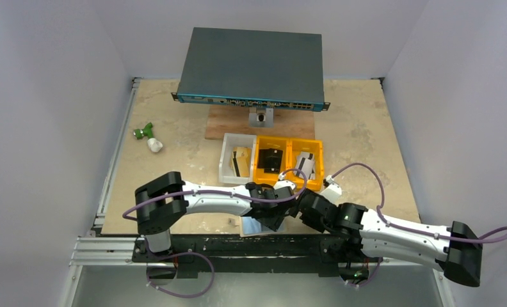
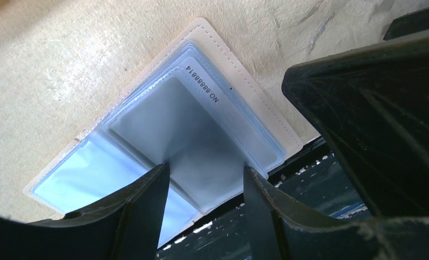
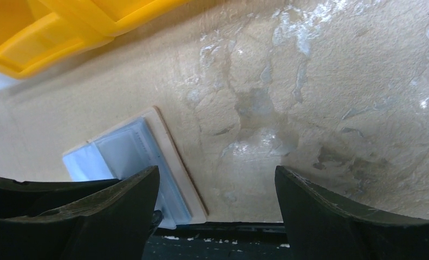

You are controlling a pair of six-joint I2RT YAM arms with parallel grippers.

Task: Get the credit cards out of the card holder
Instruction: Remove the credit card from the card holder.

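Just under the left gripper (image 2: 206, 168), jaws parted, lies the open card holder (image 2: 201, 124), beside the right gripper (image 3: 216, 169), jaws spread and empty.

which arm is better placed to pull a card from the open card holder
Probably left. The left hand is open over the tan-edged card holder with pale blue sleeves, fingers either side of the grey numbered card. The right hand is open over beige tabletop, holder beside it.

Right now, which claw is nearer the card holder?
Left. The left claw hangs directly over the open card holder; the right claw sits beside it, over the table.
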